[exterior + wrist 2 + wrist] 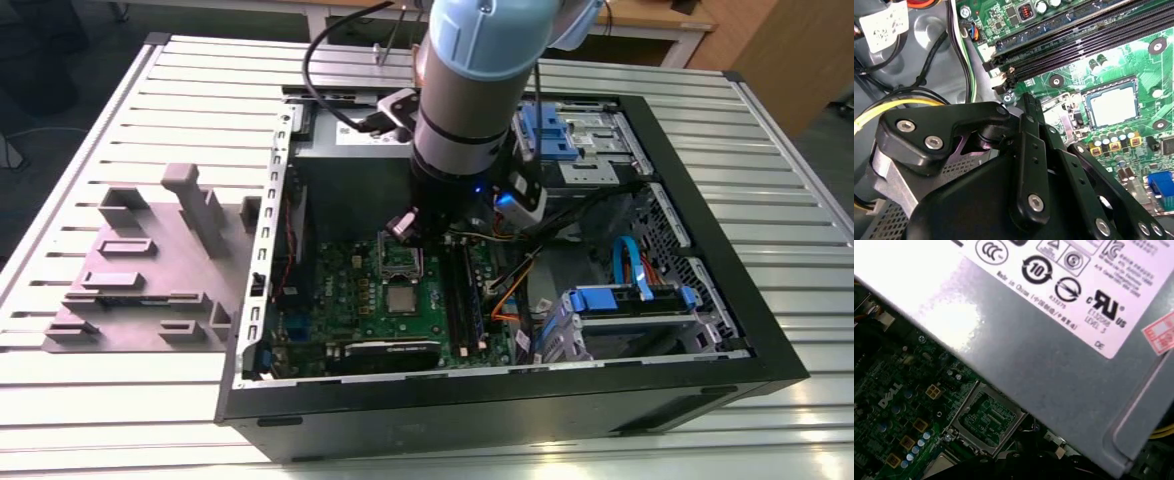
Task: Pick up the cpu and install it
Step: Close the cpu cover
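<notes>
Starting at the exterior view's left, a grey plastic tray with raised blocks sits on the slatted bench, just beside the open computer case, probably so that parts wait within the arm's reach. Inside the case lies the green motherboard, and the cpu rests flat in its socket near the board's middle, its pale metal top facing up; in the second wrist view the cpu looks level within its surround. The hinged socket frame stands just beside it, swung back, and in the first wrist view green board shows through that frame's window, so I judge the chip is seated but not clamped down. The robot arm hangs straight down over that spot, most likely because a chip must go in from directly above. The gripper hovers near the frame and the memory slots, holding nothing I can see; it is fully shut. The grey power supply carries a white label of small print and round approval marks, with a red sticker at its edge. Further to the exterior view's right are blue drive brackets
</notes>
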